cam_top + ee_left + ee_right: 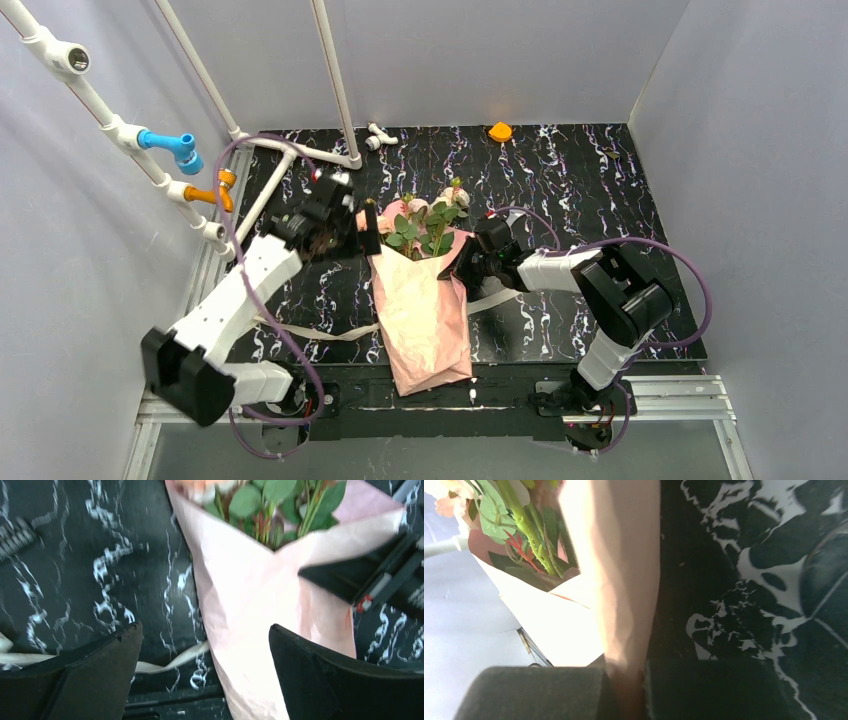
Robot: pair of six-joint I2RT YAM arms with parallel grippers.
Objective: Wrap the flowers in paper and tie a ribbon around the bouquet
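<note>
Paper (pixel 420 335), pale salmon and creased, is seen folded into a cone, and the bouquet (pixel 428 295) so formed is laid flat on the black marbled table (pixel 600 180), midway between the two arms. Its narrow, crumpled end is pointed at the near edge and reaches slightly past it. A deeper pink is shown inside the mouth of the cone. The ribbon (pixel 322 332), a limp cream strip, is laid crosswise beneath the cone, one end emerging on the left and the other on the right; it is not tied. Farther up, the left gripper (pixel 205 630) is held wide open over the cone's left flank, and nothing is grasped by it. The right gripper (pixel 624 682) is closed on the right edge of the paper, which is pinched between its fingers. At the wide far end the flowers (pixel 428 218) are exposed: cream and pale pink roses among round green leaves. Beyond, an orange object (pixel 500 131) and a white pipe fitting (pixel 380 137) are set by the back wall.
</note>
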